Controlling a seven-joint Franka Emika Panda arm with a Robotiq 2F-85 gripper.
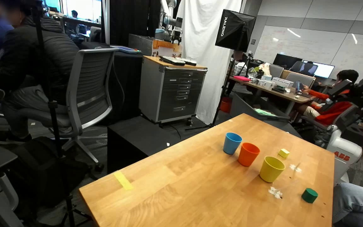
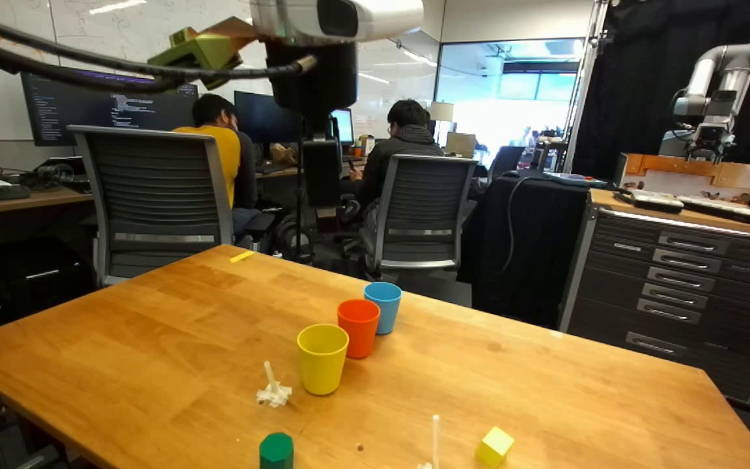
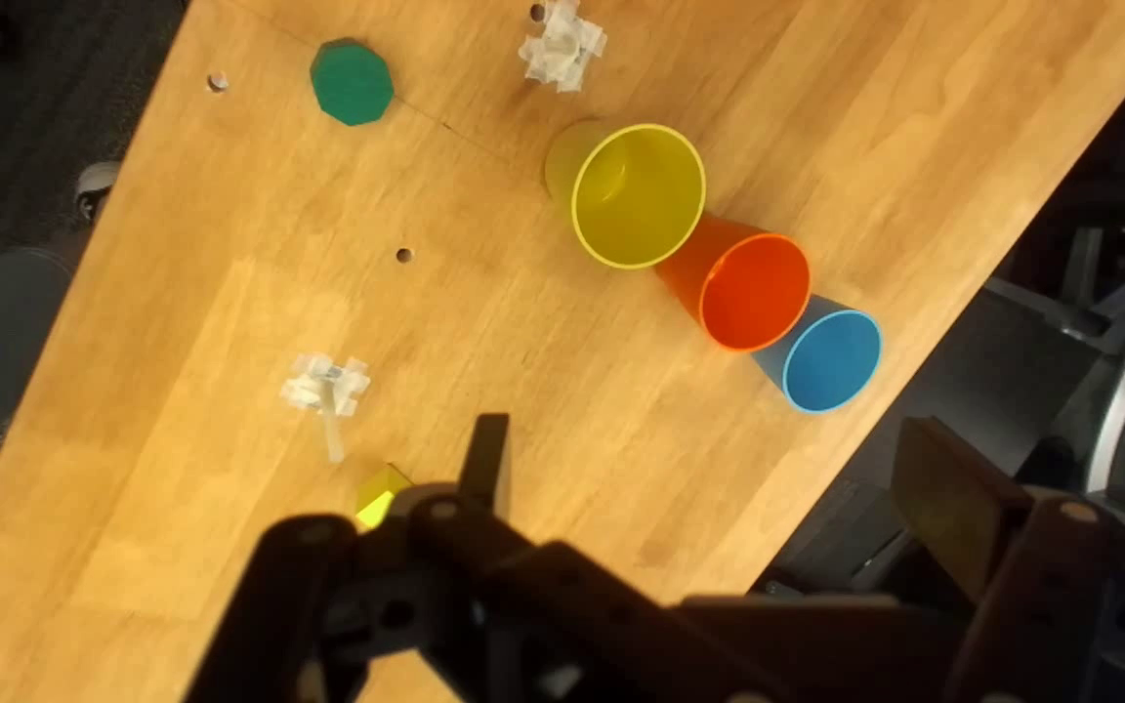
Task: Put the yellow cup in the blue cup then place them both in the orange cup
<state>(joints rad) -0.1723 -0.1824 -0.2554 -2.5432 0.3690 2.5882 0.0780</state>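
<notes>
The yellow cup [image 1: 272, 170] [image 2: 322, 361] [image 3: 636, 200], the orange cup [image 1: 248, 155] [image 2: 359, 331] [image 3: 753, 293] and the blue cup [image 1: 232, 144] [image 2: 385, 309] [image 3: 831, 361] stand upright in a slanting row on the wooden table. The orange cup is in the middle; the blue cup is nearest the table's edge. Each cup looks empty in the wrist view. My gripper [image 3: 704, 434] is open, with nothing between its fingers. It is above the table, its right finger showing past the edge in the wrist view. It also hangs high in an exterior view [image 2: 325, 176].
A green block [image 1: 309, 195] [image 2: 277, 449] [image 3: 353, 82] and a small yellow block [image 1: 284, 153] [image 2: 495, 447] [image 3: 383, 495] lie on the table [image 1: 175, 176]. Two taped-down thin upright sticks [image 2: 271, 378] [image 2: 436, 440] stand near the cups and blocks.
</notes>
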